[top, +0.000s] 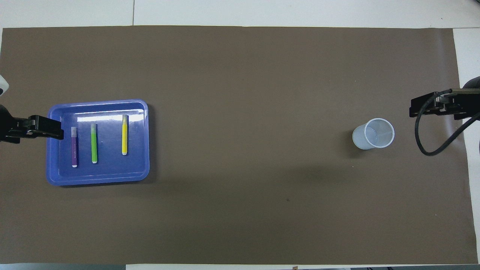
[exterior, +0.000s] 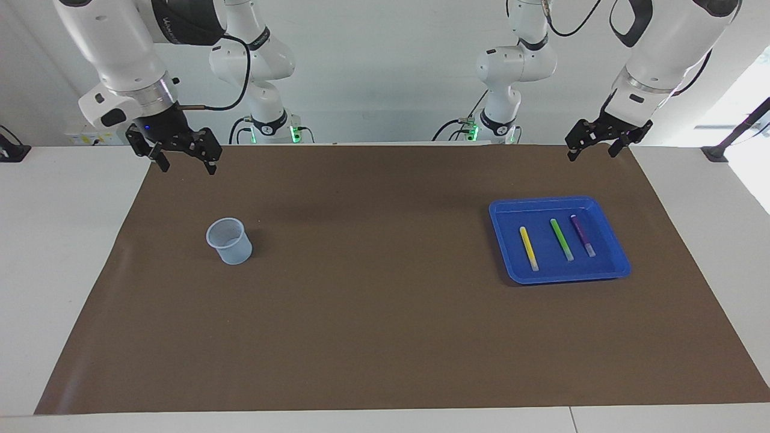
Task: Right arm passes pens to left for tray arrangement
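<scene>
A small translucent cup [exterior: 229,240] stands upright on the brown mat [exterior: 373,313] (mouth open to the ceiling); nothing inside it. The mat covers most of the white table [exterior: 60,240].

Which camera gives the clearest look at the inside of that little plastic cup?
The overhead view: it looks straight down into the cup, so its rim and bare bottom show, with nothing inside. The facing view sees the cup from the side, showing its wall and open mouth at a slant.

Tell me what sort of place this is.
Most likely a robotics lab test bench: two white arms whose right gripper and left gripper hang raised over a brown mat, with only a blue tray of pens and a cup laid out.
</scene>
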Controlling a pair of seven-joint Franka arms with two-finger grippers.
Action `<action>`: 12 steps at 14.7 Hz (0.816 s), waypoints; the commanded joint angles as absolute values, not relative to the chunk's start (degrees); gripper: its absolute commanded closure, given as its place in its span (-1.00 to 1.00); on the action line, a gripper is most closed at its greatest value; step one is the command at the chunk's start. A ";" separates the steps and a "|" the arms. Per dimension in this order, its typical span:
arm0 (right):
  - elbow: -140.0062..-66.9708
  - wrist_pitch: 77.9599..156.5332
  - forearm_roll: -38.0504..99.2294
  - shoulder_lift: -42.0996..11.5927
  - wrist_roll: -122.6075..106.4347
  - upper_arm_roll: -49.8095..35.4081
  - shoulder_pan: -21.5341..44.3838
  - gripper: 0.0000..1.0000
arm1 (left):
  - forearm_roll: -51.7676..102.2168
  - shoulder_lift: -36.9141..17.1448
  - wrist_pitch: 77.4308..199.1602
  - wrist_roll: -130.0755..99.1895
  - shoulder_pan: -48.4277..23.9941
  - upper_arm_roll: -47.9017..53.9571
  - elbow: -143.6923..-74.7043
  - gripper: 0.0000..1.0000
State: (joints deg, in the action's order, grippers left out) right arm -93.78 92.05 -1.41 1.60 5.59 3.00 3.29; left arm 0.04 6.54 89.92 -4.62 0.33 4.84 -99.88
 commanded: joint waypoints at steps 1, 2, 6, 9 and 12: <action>-94.66 91.76 -1.05 2.37 4.48 2.72 2.55 -1.00 | 0.09 6.24 90.53 -5.10 -0.79 3.78 -100.19 -1.00; -94.66 91.76 -1.05 2.37 4.48 2.72 2.55 -1.00 | 0.09 6.59 90.27 -5.10 -0.70 3.78 -100.46 -1.00; -94.57 91.76 -1.05 2.37 4.48 2.72 2.64 -1.00 | 0.09 6.77 89.56 -5.10 -0.44 4.13 -100.55 -1.00; -94.66 91.76 -1.05 2.37 4.48 2.72 2.64 -1.00 | 0.09 6.16 88.08 -5.19 -0.44 4.39 -99.15 -1.00; -94.57 91.76 -1.05 2.37 4.48 2.72 2.55 -1.00 | 0.35 5.36 86.39 -5.19 -0.35 4.83 -97.03 -1.00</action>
State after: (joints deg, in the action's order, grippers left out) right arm -93.79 92.05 -1.41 1.60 5.59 3.00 3.29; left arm 0.04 6.14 88.22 -4.62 0.23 4.96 -98.95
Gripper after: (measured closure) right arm 0.000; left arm 0.000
